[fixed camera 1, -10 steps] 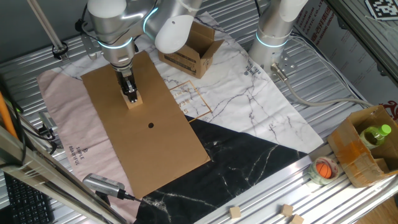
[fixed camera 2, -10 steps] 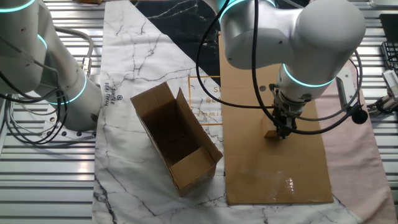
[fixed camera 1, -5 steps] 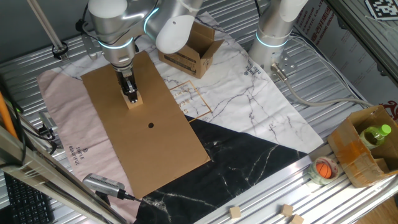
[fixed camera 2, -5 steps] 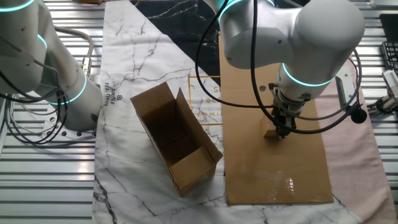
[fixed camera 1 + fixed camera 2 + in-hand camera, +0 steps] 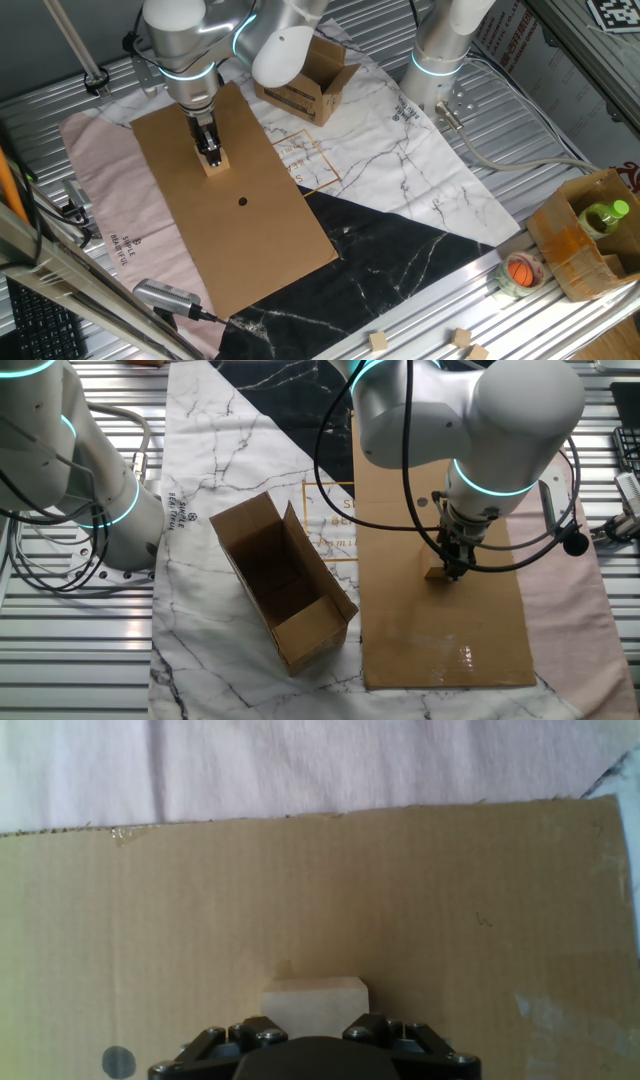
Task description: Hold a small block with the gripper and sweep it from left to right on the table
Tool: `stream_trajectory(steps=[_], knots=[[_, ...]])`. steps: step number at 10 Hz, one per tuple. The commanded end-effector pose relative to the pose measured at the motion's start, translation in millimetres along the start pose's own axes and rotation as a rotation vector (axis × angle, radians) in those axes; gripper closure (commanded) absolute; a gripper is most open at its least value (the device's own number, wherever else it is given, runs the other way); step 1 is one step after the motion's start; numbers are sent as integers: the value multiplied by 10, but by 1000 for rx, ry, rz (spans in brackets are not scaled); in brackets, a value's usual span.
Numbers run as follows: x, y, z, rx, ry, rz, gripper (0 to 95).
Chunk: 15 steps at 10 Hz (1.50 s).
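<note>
Here the gripper (image 5: pixel 211 153) points straight down onto the cardboard sheet (image 5: pixel 260 240), its black fingers (image 5: pixel 455 567) pinching the small block (image 5: pixel 215 164) — the block sits between the fingertips and rests on the sheet. In the hand view the block (image 5: pixel 314 1009) shows just ahead of the fingers, pale and square-faced. A dark dot (image 5: pixel 243 201) marks the cardboard a little way from the fingertips — apart from the block. An open cardboard box (image 5: pixel 283 581) stands well off to the side on the marble-print cloth (image 5: pixel 220 460).
</note>
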<state>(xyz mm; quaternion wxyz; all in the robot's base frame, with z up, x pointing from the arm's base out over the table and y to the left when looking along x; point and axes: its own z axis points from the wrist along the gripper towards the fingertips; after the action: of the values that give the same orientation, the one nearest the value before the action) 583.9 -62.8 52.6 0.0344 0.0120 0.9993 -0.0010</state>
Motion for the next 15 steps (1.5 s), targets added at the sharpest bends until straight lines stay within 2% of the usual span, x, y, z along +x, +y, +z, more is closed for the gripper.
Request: stream_trajectory(steps=[1, 15], knots=[[-3, 4, -4, -1, 0, 0, 570], [0, 55, -2, 0, -3, 10, 570]])
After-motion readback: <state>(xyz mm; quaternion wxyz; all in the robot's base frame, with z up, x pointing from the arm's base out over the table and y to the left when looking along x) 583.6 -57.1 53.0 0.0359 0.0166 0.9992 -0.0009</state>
